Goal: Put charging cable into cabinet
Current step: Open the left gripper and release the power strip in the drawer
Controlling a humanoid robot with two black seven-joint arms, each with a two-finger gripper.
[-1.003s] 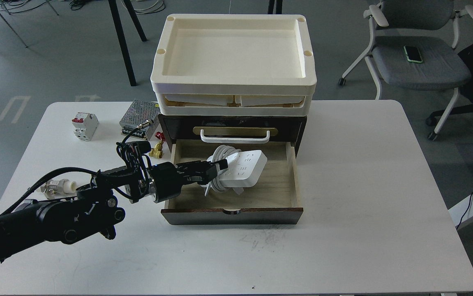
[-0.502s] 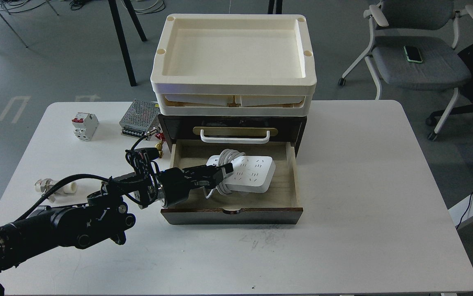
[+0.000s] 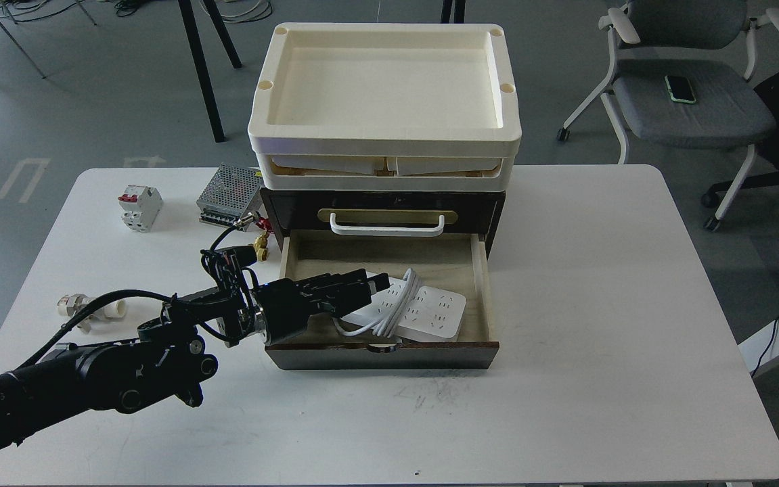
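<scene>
The charging cable [image 3: 430, 312], a flat white power strip with its cord coiled around the middle, lies on the pale wood floor of the cabinet's open lower drawer [image 3: 480, 284], toward the front right. The cabinet [image 3: 294, 211] is dark brown, and its shut upper drawer has a white bar handle [image 3: 386, 227]. My left gripper [image 3: 372, 287] reaches into the drawer from the left, just above the strip's left end. Its jaws stand apart and the strip rests below them. My right gripper is out of view.
Two stacked cream trays [image 3: 385, 143] sit on the cabinet. A perforated metal box [image 3: 230, 191], a white circuit breaker [image 3: 139, 207], brass fittings [image 3: 260, 247] and a white pipe fitting [image 3: 84, 306] lie on the table's left part. An office chair [image 3: 690, 101] stands at the back right.
The gripper let go of the charging cable in the drawer. The strip now lies flat, further right and forward, and has slipped from between the jaws.
</scene>
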